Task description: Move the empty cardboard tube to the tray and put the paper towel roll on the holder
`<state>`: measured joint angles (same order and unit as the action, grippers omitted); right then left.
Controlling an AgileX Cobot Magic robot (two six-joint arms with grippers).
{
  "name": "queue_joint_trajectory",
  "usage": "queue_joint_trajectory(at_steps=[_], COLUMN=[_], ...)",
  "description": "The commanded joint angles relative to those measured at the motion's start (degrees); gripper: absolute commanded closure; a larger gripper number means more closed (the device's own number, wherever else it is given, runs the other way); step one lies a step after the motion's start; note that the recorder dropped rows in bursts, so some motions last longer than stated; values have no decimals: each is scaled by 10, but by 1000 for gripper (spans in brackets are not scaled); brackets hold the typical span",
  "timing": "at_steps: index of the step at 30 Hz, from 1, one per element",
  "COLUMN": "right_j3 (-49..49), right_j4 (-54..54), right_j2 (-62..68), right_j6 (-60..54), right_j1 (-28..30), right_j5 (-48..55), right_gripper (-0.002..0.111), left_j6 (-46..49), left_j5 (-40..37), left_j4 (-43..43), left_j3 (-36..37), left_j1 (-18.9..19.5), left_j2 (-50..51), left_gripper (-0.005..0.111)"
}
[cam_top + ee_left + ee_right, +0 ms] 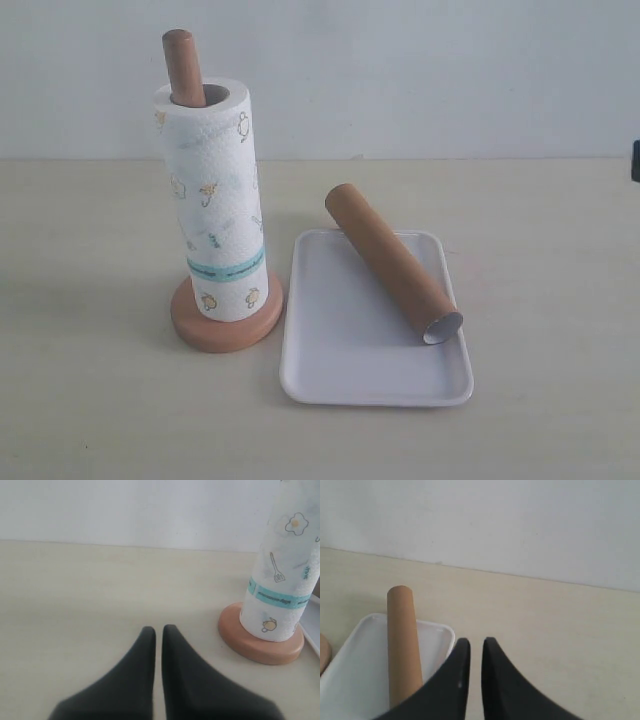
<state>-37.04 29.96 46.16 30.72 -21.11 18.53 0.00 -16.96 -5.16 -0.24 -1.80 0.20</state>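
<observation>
Wide pale wooden desk [100, 400] here, with plenty of bare surface in front, at the far left and to the right of the things. The shallow white rectangular plastic tray [340, 375] sits right of centre, its front half unoccupied. Just beside its left rim stands the thick white paper towel roll with yellow cartoon figures and a teal band [212, 200], upright and threaded on the wooden holder with a round reddish-brown base and slim dowel [225, 335]. The dowel tip pokes out of the roll's core. Base and tray rim are very close; touching or not is hard to call.

The long plain brown cardboard tube [390, 262] lies diagonally in the tray. Its far end juts over the back rim and its pale open mouth sits near the right rim.

The left end effector [158, 629] hovers low over bare desk, black fingers closed and empty, well to the left of the holder. The right end effector [476, 641] is closed and empty too, tips high above the desk, well to the right of the tray and tube.
</observation>
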Motion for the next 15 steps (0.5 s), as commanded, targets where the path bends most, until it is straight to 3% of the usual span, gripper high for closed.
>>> queue_joint_trajectory(at_steps=[1,4,7,10,15], right_j3=[-1,-1,31,69,109], right_j4=[6,12,-14,-27,-52], right_j2=[-92,-176,-294,-350,-392], right_j6=[3,2,4,7,7], right_j1=[0,12,124,197,233], right_j5=[-1,-1,-2,-2,-1], right_gripper=[99,99,99,99,99], left_j6=[0,0,0,0,0], left_j5=[2,2,2,2,2], left_j4=[0,0,0,0,0], left_j3=[2,2,2,2,2], left_j1=[2,2,2,2,2], left_j2=[-2,-2,-2,-2,-2], left_gripper=[103,103,103,103,103])
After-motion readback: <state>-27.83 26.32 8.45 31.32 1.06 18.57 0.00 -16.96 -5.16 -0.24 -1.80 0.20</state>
